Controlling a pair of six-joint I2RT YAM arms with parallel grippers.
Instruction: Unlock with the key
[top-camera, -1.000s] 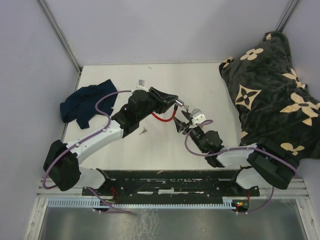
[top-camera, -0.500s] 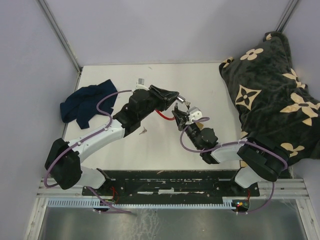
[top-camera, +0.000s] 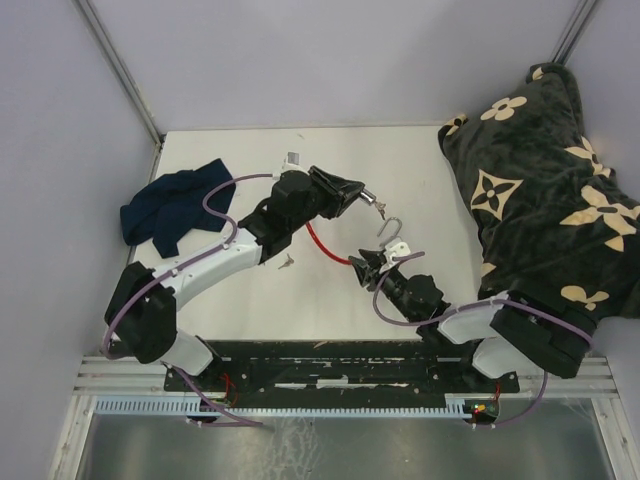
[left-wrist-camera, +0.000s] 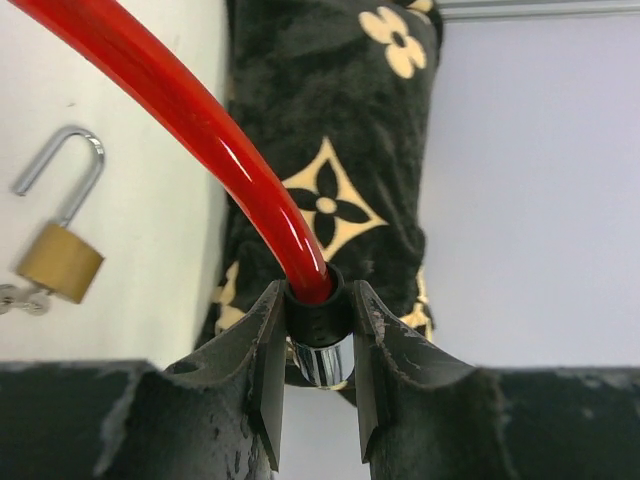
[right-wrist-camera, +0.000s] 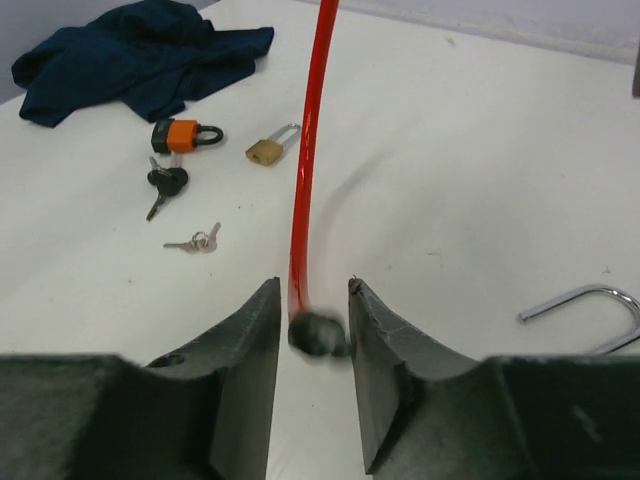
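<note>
Near the middle of the matte white worktop (top-camera: 430, 170), a glossy red cable (top-camera: 322, 245) runs in a smooth curve between the two arms. The left fingers (left-wrist-camera: 262, 390) are clenched on its far end, a black round cap with a chrome tip. Its near end, another dark cap, sits between the right fingers (right-wrist-camera: 245, 380). That end is blurred in the right wrist view, so whether they actually grip it cannot be told.

Just right of the cable lies a small brass padlock (left-wrist-camera: 60, 262) with its polished steel shackle swung open and its keys (left-wrist-camera: 20, 298) at its body.

A second ago the right fingers hung farther out, over the spot where that shackle now shows. They have since drawn back toward the near edge, and the cable has stretched from a short loop into a longer arc. The left arm has edged a little farther away.

Left of the cable lie an orange padlock (right-wrist-camera: 180, 135), a second brass lock (right-wrist-camera: 267, 151), black-headed keys (right-wrist-camera: 165, 182) and a small bunch of keys (top-camera: 288, 262). A crumpled navy cloth (top-camera: 160, 205) lies beyond these. A plush black blanket (top-camera: 545, 180) with cream flower shapes is heaped at the right edge.
</note>
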